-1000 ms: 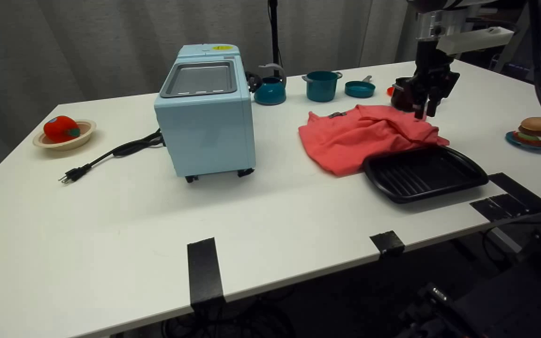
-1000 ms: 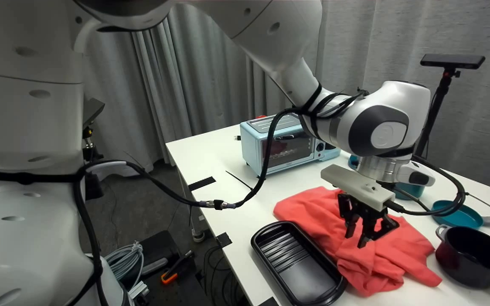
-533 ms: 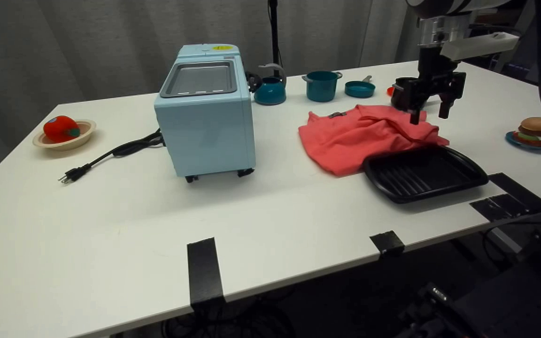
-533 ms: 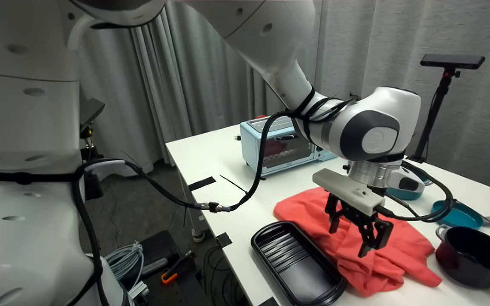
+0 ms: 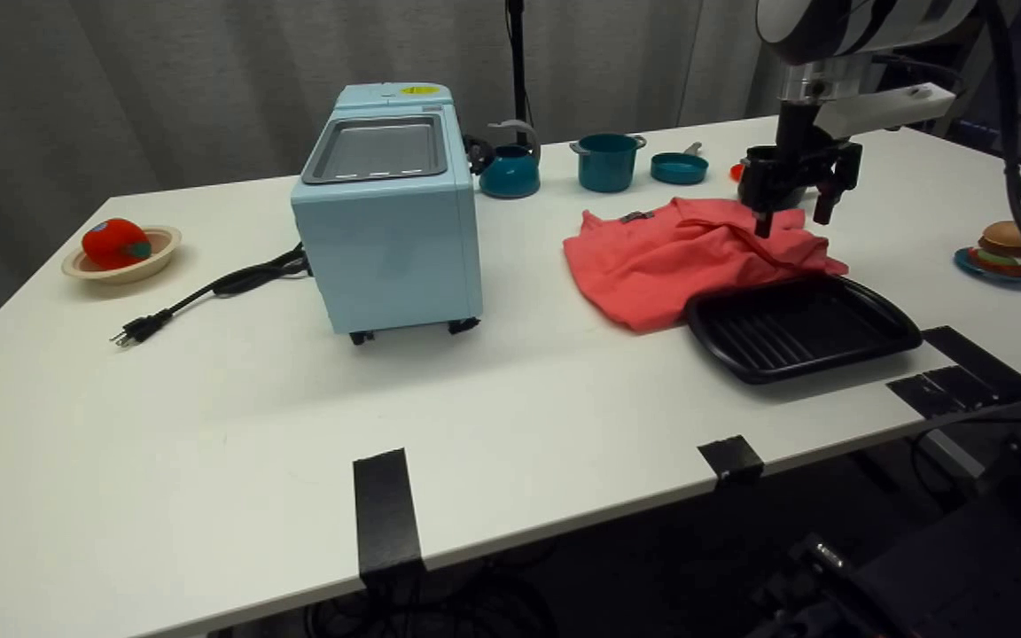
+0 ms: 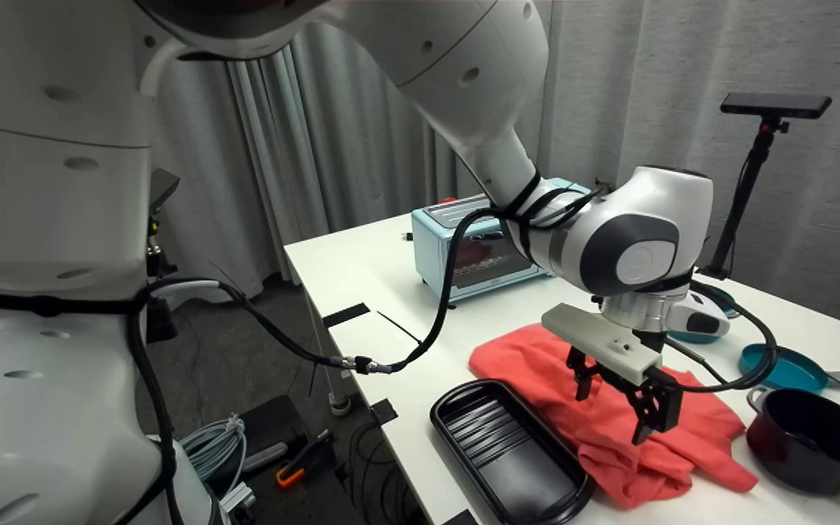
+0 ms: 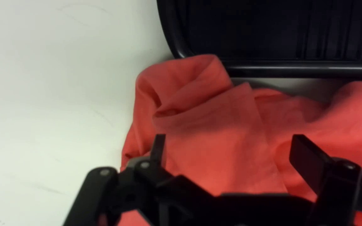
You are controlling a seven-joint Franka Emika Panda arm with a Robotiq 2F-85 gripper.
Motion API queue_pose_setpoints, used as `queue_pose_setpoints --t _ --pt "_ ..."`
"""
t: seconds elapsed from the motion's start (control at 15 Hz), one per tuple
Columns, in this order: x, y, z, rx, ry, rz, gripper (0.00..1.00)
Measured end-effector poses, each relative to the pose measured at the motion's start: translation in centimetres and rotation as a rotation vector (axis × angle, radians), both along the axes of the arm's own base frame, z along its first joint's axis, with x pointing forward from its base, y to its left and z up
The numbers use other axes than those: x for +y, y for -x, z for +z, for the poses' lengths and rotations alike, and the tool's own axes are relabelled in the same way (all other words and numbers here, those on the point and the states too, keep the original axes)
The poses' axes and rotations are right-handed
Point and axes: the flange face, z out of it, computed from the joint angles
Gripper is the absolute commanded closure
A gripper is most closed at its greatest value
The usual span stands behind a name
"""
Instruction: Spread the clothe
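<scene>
One white bench [image 5: 519, 403] fills much of an exterior view. A white arm [image 6: 464, 109] reaches across the top of an exterior view. Left of centre in an exterior view stands a pale blue oven [image 5: 391, 252]. The red-pink cloth [image 5: 661, 266] lies wrinkled on the bench, right of centre in both exterior views. One fold overlaps the rim of a black pan [image 7: 269, 34] at the upper right of the wrist view. Low in that frame, over the cloth, the hand [image 7: 228, 141] is released, its fingers [image 7: 306, 163] spread apart. Near an exterior view's right edge sits a burger [image 5: 1009, 250].
</scene>
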Motion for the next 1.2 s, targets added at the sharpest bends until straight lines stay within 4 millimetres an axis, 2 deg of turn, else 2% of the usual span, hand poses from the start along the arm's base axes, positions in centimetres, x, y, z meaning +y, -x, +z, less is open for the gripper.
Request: queue_pose_setpoints --t 0.07,0.13,0.2,0.47,0.87,1.2 --pt "0.0 -0.2 -0.5 -0.011 0.004 -0.002 0.02" --pt "0.0 -0.3 -1.0 -0.019 0.008 -0.005 0.18" --pt "0.0 -0.4 -1.5 -0.021 0.010 -0.008 0.27" --pt "0.4 -0.6 -3.0 -0.017 0.013 -0.007 0.56" --pt "0.8 -1.0 -3.1 -0.022 0.015 -0.004 1.00" --pt "0.9 -1.3 -1.7 -0.044 0.028 -0.021 0.99"
